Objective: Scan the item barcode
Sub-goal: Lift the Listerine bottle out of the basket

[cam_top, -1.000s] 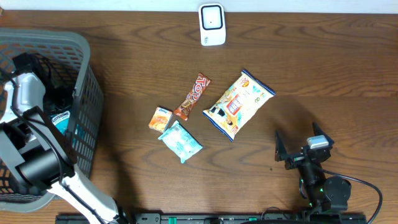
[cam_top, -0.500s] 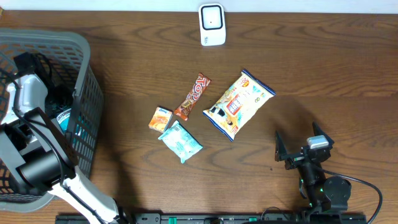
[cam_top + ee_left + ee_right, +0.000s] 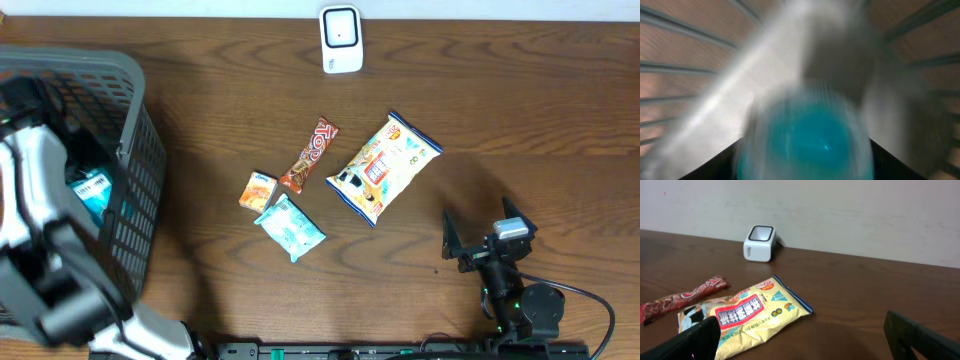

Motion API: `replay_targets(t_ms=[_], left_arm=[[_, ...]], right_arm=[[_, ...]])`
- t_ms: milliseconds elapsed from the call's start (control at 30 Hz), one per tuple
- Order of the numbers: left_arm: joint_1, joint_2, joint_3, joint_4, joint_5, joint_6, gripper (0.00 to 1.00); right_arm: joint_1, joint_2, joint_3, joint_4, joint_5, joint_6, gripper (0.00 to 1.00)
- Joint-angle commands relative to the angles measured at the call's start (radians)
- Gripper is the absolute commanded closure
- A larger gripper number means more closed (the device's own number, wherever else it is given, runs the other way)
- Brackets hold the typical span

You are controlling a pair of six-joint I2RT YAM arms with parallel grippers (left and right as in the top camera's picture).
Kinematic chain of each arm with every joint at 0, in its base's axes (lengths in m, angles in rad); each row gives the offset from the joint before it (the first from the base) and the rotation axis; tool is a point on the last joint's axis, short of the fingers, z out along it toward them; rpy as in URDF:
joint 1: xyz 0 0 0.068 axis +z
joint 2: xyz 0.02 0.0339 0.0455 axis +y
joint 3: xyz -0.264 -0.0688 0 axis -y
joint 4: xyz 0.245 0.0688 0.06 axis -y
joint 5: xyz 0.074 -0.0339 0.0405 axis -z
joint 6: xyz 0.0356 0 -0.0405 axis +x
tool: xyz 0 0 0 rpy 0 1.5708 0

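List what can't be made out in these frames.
- Left gripper: left wrist view is motion-blurred; overhead, the left arm covers it.
- Blue item: blurred there; overhead, mostly behind arm and basket wall.
- Chip bag barcode: print too small overhead.
- Right gripper fingers: cut by right wrist view's bottom edge.

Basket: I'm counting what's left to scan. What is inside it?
Inside the basket: a teal item with a white label and the left arm, which hides anything else.

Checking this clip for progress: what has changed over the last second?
The left arm rose at the basket, motion-blurred, and the teal item shifted slightly; a grip cannot be confirmed. The right gripper, snacks and scanner stayed put.
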Motion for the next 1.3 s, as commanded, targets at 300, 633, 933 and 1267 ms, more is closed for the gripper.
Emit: replay_targets(t_ms=[300, 633, 933, 1267], left_arm=[[0.004, -0.665, 0.024, 0.094, 0.159, -0.095, 0.59], [0.004, -0.935, 0.023, 0.206, 0.513, -0.290, 0.59], [-0.064, -0.902, 0.023, 0.279, 0.903, -0.517, 0.59], [-0.429, -0.755, 0.016, 0.279, 0.894, -0.509, 0.59]], right_arm=[[0.004, -0.005, -0.003, -0.002, 0.000, -0.001, 0.01], [0.004, -0.005, -0.003, -0.002, 0.000, -0.001, 0.01], [0.004, -0.005, -0.003, -0.002, 0.000, -0.001, 0.01], [0.004, -0.005, -0.003, -0.002, 0.000, -0.001, 0.01]])
